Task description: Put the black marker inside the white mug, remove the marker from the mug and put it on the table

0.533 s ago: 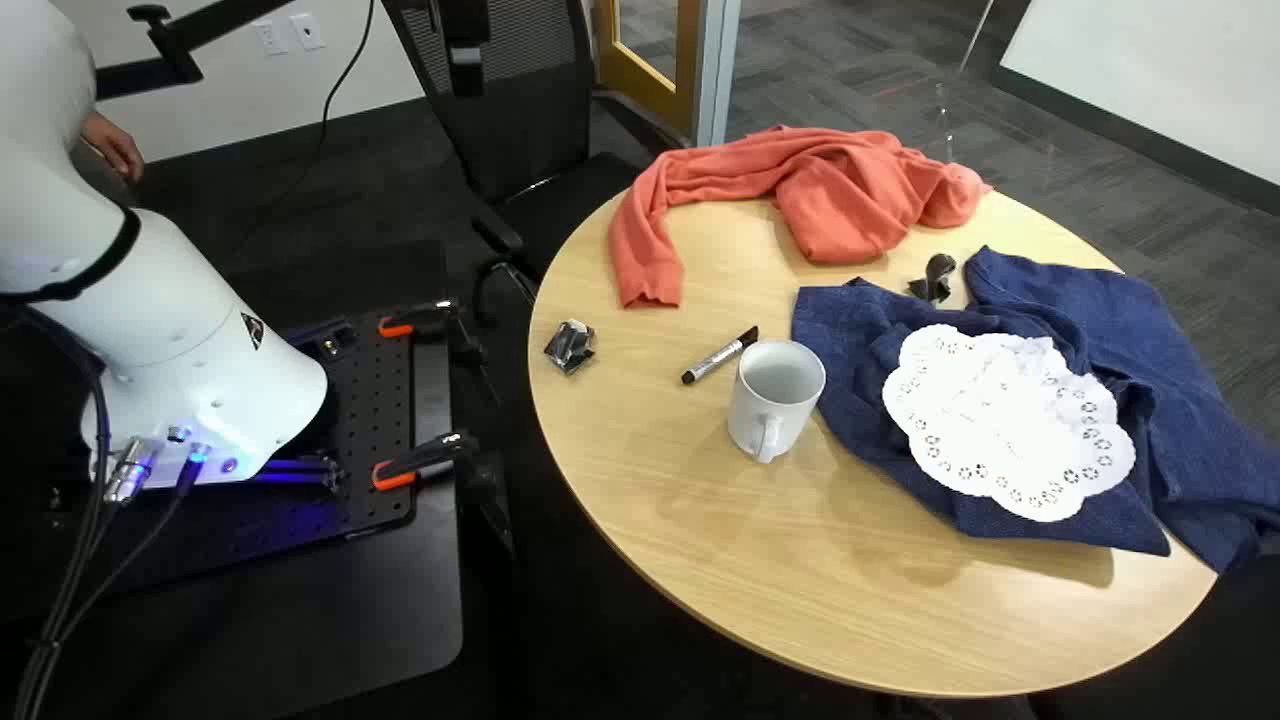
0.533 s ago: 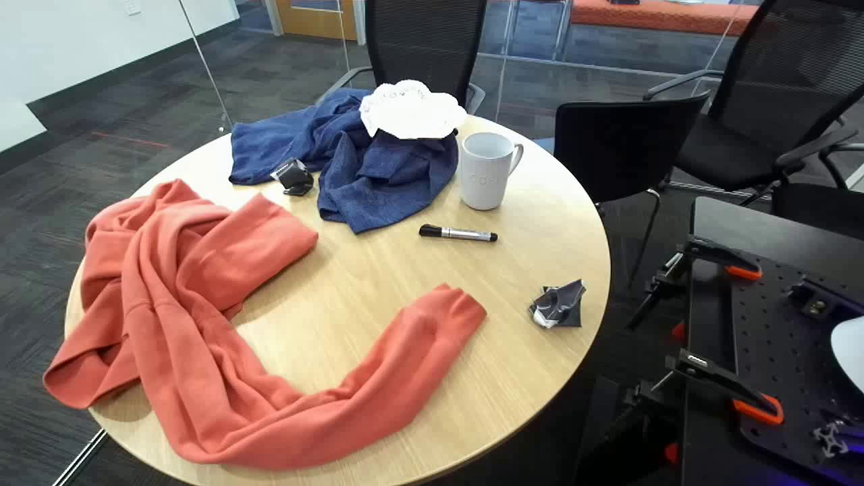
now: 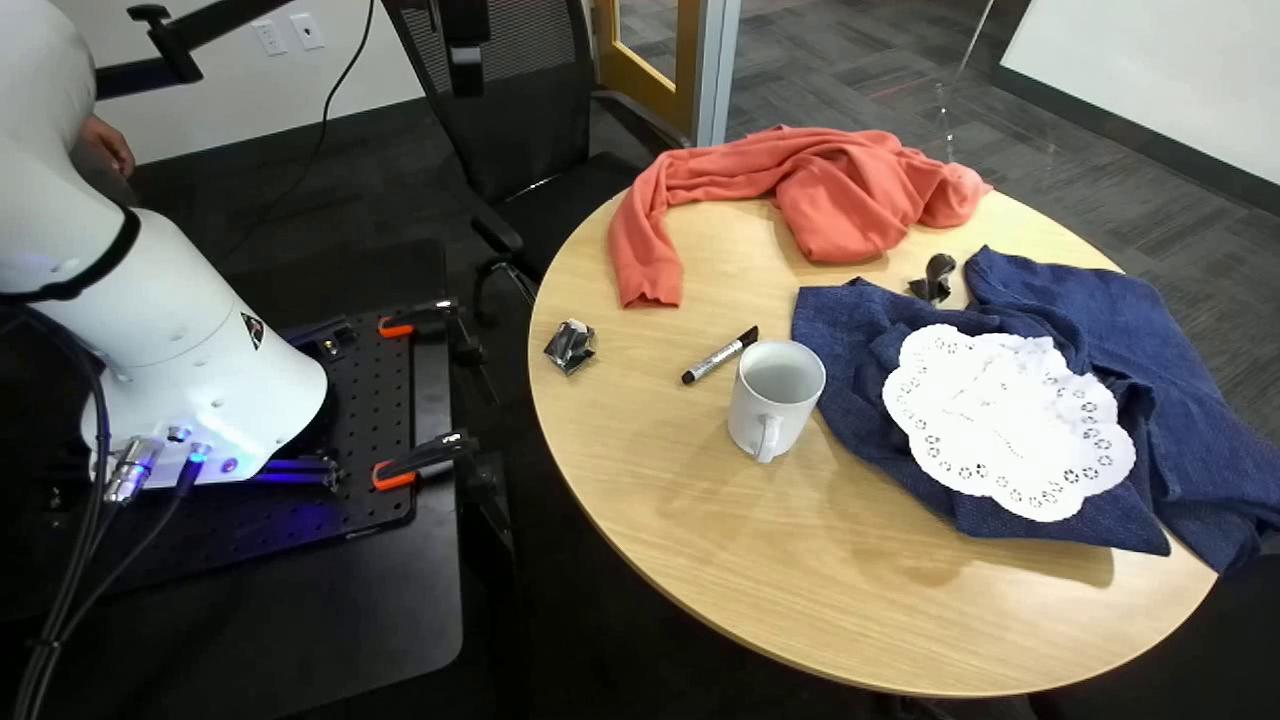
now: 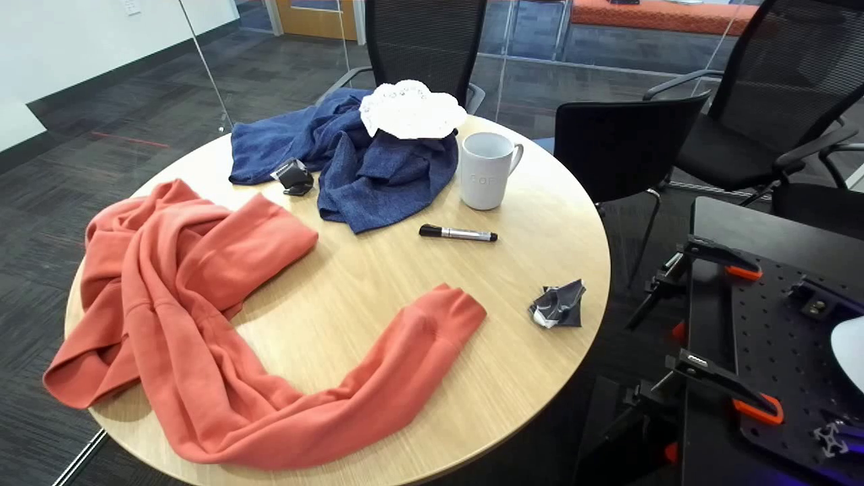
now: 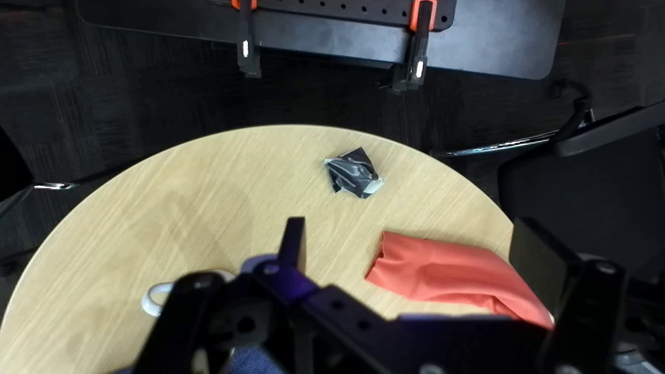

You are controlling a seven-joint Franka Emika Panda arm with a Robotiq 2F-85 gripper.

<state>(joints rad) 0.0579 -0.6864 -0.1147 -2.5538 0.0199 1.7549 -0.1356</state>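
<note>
In an exterior view, bare surface (image 3: 820, 570) leaves passage from lower centre toward lower right. Right of the middle the mug (image 3: 765, 420) stands in the way, blue cloth (image 3: 860, 345) just right of it; left of the marker (image 3: 718, 357), bare surface runs to the scrap (image 3: 570, 346).

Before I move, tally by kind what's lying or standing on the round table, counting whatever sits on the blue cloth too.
Writing tools: 1, the black marker
Drinkware: 1, the white mug
Cloths: 2, the coral cloth and the blue cloth
Lacework: 1, the white doily
Other small dark items: 2, the crumpled scrap and the chunky object
Total: 7
</note>
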